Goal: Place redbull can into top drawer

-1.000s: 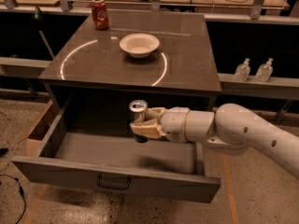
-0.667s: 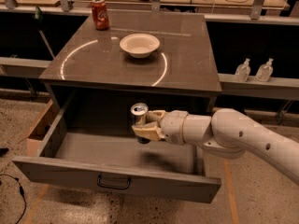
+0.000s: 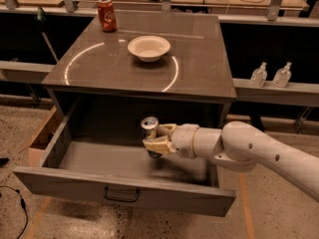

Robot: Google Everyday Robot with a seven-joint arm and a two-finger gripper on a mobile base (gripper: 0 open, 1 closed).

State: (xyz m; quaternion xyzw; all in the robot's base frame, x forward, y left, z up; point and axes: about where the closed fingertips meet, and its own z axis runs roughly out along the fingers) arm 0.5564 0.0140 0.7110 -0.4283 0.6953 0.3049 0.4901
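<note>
The top drawer (image 3: 124, 190) stands pulled open below the grey countertop, its dark bail handle (image 3: 120, 195) at the front centre. My gripper (image 3: 156, 137) reaches in from the right, opening around the redbull can (image 3: 150, 128). The can is upright inside the drawer, its silver top showing and its base low over the drawer floor; whether it touches the floor I cannot tell. The fingers (image 3: 158, 146) hide most of the can's body.
A white bowl (image 3: 149, 48) sits in the middle of the countertop (image 3: 199, 68) and a red cola can (image 3: 106, 15) stands at its back left. Two clear bottles (image 3: 270, 74) stand on a ledge to the right. A cardboard box (image 3: 41, 136) lies left of the drawer.
The gripper with the can has shifted only slightly, a touch lower inside the drawer. Nothing else has moved.
</note>
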